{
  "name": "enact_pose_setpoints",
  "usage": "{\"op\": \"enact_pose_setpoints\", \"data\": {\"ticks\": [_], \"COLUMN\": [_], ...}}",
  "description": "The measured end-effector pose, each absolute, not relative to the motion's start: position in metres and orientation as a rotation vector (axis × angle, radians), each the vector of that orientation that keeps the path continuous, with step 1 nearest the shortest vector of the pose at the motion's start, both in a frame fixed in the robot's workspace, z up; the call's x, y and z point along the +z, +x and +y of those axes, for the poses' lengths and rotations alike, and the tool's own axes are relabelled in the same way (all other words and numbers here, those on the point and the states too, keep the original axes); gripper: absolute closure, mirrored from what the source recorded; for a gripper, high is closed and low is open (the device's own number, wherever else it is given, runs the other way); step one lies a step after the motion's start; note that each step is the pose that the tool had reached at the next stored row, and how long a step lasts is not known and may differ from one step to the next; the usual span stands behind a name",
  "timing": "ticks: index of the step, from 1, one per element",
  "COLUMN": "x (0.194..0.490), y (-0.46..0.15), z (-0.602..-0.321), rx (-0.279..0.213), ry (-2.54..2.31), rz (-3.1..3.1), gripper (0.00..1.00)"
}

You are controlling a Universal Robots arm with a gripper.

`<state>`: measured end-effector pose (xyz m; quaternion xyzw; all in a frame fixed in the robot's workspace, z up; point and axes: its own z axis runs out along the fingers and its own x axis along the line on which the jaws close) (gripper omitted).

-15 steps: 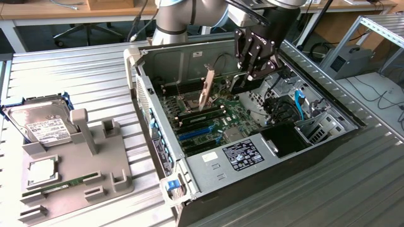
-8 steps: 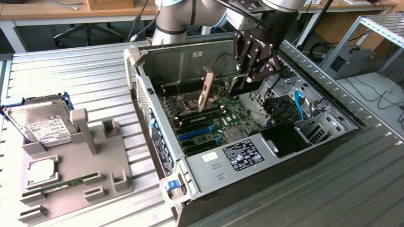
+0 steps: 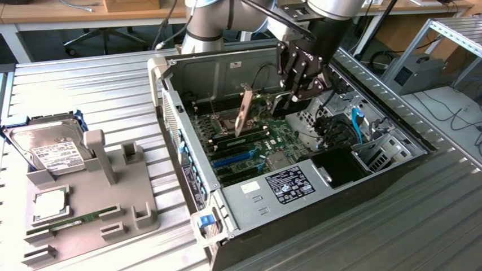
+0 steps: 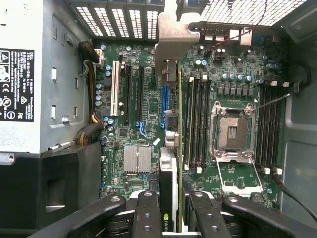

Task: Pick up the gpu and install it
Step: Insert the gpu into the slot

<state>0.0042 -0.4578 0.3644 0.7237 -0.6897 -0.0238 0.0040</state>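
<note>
The gpu point(image 4: 168, 171) is seen edge-on in the wrist view, a slim black slab with its silvery bracket point(image 4: 173, 29) at the far end. My gripper point(image 4: 171, 198) is shut on it, one black finger point(image 4: 147, 213) on each side. In the exterior view the gripper point(image 3: 295, 99) hangs inside the open computer case point(image 3: 188, 169), holding the gpu point(image 3: 245, 112) upright over the green motherboard point(image 3: 249, 149). The card lies in line with a blue slot point(image 4: 166, 101), beside the memory slots. I cannot tell whether its lower edge touches the board.
Inside the case are a power supply point(image 3: 290, 183), an empty CPU socket point(image 4: 233, 131) and blue cables point(image 3: 355, 125). On the exterior view's left, a grey fixture point(image 3: 90, 209) holds a hard drive point(image 3: 49, 149) and a green memory stick point(image 3: 75, 221).
</note>
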Motion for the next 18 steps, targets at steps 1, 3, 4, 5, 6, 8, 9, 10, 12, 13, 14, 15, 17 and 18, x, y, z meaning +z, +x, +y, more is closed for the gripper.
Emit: {"op": "enact_pose_setpoints", "data": {"ticks": [1,3,4,5,6,8,9,10,12,13,14,15,17,18], "x": [0.363,0.361,0.359,0.357,0.356,0.354,0.353,0.352,0.350,0.349,0.347,0.345,0.342,0.342], "y": [0.004,0.003,0.002,0.001,0.000,-0.001,-0.001,-0.002,-0.003,-0.003,-0.004,-0.006,-0.007,-0.008], "z": [-0.458,-0.458,-0.458,-0.458,-0.458,-0.458,-0.458,-0.458,-0.458,-0.458,-0.458,-0.458,-0.458,-0.458], "rx": [-0.074,-0.073,-0.071,-0.070,-0.069,-0.068,-0.067,-0.066,-0.065,-0.064,-0.063,-0.061,-0.060,-0.059], "ry": [2.268,2.269,2.269,2.270,2.271,2.271,2.272,2.272,2.273,2.274,2.274,2.276,2.277,2.277], "rz": [-2.161,-2.162,-2.163,-2.164,-2.164,-2.165,-2.165,-2.165,-2.166,-2.166,-2.167,-2.169,-2.169,-2.169], "gripper": [0.73,0.73,0.73,0.73,0.73,0.73,0.73,0.73,0.73,0.73,0.73,0.73,0.73,0.73]}}
